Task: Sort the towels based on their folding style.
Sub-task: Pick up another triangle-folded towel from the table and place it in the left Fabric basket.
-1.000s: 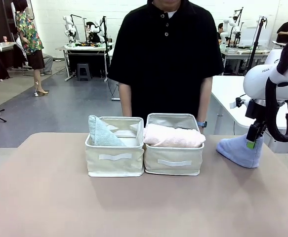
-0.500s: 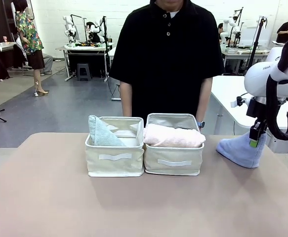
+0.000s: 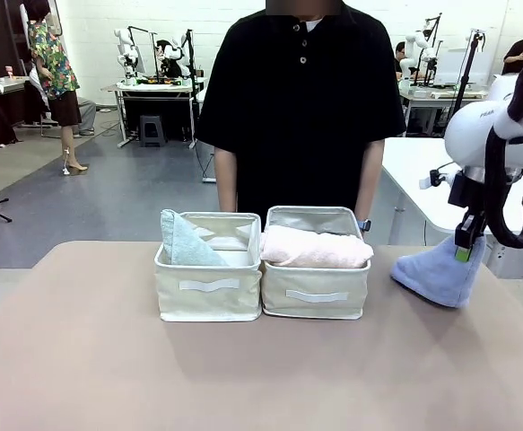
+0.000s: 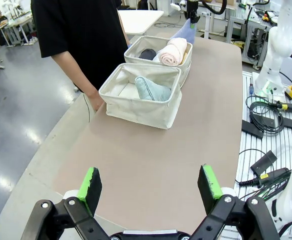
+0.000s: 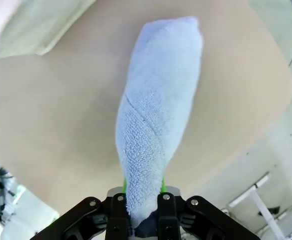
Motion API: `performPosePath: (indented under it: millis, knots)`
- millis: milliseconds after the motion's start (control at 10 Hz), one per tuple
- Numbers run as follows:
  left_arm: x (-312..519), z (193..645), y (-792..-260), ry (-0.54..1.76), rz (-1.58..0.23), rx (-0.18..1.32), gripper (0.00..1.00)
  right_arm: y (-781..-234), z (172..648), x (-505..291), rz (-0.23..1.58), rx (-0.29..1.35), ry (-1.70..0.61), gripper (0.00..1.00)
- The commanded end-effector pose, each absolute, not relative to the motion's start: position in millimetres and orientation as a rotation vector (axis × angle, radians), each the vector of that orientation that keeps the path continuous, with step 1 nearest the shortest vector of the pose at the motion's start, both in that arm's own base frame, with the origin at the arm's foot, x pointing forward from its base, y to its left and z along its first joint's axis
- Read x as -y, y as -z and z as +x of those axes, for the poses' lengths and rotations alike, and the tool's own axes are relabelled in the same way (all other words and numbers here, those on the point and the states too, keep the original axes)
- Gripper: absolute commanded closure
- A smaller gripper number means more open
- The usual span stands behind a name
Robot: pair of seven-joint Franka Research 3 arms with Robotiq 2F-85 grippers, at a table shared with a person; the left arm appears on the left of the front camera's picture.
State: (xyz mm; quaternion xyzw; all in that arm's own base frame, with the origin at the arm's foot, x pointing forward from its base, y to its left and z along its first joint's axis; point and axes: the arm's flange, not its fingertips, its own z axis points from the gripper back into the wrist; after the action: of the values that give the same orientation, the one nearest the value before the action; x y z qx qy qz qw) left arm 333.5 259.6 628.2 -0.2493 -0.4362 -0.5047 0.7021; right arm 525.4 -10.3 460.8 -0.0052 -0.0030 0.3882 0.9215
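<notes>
Blue towel (image 5: 158, 115) tip inside right tool (image 5: 143, 197)

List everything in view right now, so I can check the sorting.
Table: one, beige.
Fabric baskets: two, cream, side by side mid-table.
Cone-folded terry towels: two, light blue at the table's right, narrow end in the right gripper; mint green in the left basket.
Rolled terry towels: three, pale pink, dark grey and a partly hidden yellowish one, in the right basket.
Person: one, black shirt, behind the baskets.
Left gripper: one, black with green pads, open above bare table.
Right gripper: one, same colours, shut on the light blue towel.
</notes>
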Motion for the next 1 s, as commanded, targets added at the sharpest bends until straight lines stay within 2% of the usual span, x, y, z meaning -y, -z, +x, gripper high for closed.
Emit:
performPosePath:
  millis: [0, 200, 300, 500, 700, 900]
  knots:
    - [-261, 332, -630, 1.129, -0.559, 0.978, 0.0, -562, 484, -4, 0.011, -0.049, -0.851, 0.89]
    - [-261, 332, -630, 1.129, -0.559, 0.978, 0.0, -657, 451, -13, 0.013, 0.002, -0.895, 0.89]
    - [-261, 332, -630, 1.129, -0.559, 0.978, 0.0, -689, 440, -16, 0.033, -0.003, -0.907, 0.89]
    - [-261, 332, -630, 1.129, -0.559, 0.978, 0.0, -706, 432, -17, 0.039, 0.026, -0.9, 0.89]
    - [-261, 332, -630, 1.129, -0.559, 0.978, 0.0, -690, 444, -4, 0.093, -0.026, -0.889, 0.89]
    - [-261, 332, -630, 1.129, -0.559, 0.978, 0.0, -700, 455, -36, 0.193, 0.006, -0.951, 0.89]
